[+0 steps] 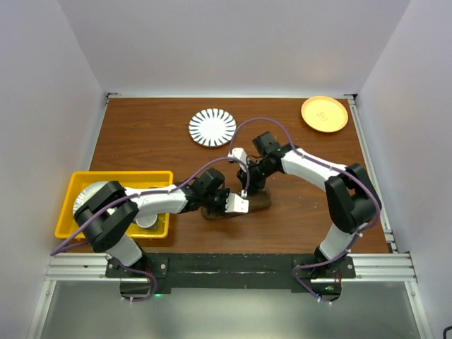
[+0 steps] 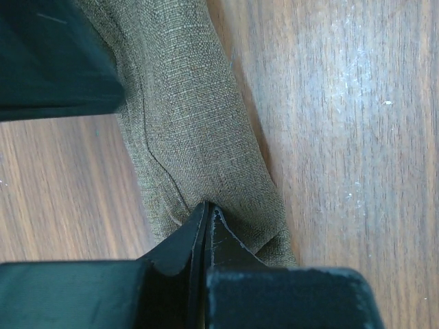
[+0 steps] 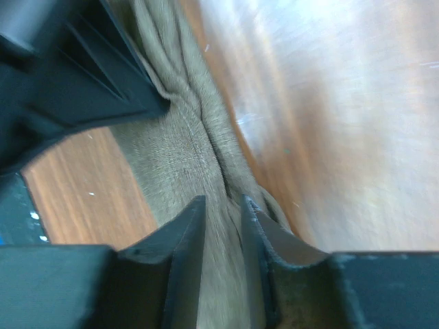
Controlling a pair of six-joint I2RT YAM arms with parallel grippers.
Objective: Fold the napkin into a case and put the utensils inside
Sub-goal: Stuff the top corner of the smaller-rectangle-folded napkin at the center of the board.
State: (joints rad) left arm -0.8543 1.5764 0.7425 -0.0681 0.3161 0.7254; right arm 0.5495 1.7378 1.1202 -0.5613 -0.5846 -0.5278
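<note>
Left gripper [image 2: 208, 209] pinching the napkin [image 2: 199, 137]
Its jaws are pressed together on a fold of olive-brown cloth — a narrow, creased strip lying on the wooden table [image 2: 343, 137], with a dark block [image 2: 55, 62] over its upper-left end.

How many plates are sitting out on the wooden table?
2: a black-and-white striped plate at the far middle and an orange plate in the far right corner. The yellow bin on the left may hold more, partly hidden by the left arm.
</note>
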